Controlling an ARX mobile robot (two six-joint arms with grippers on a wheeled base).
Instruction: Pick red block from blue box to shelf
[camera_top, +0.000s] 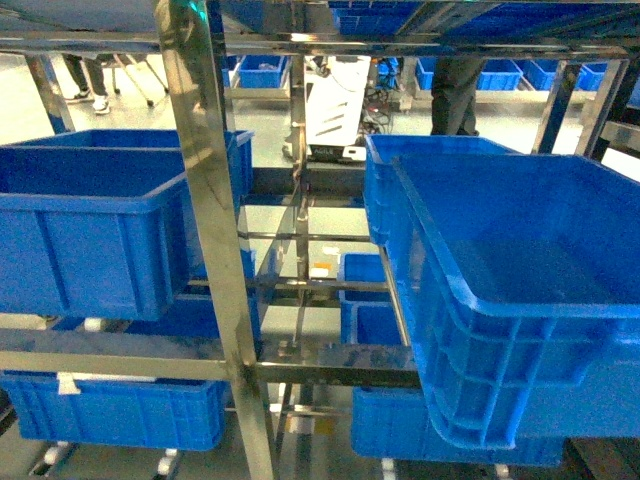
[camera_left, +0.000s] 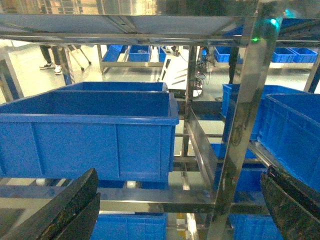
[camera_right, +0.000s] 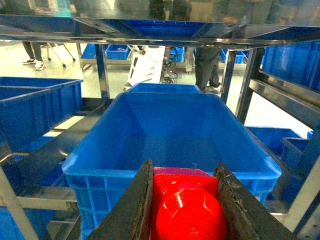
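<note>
Two right fingers (camera_right: 135, 210) clamp the red block (camera_right: 185, 210) between them.

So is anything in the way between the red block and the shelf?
Nothing visible blocks it. The right gripper is shut on the red block, held in front of a dark blue crate that sits on the shelf. The crate's inside looks open, with nothing between it and the block.

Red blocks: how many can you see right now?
1: the red block sits clamped between the right gripper's jaws, before a dark blue crate. Others may be hidden inside crates.
</note>
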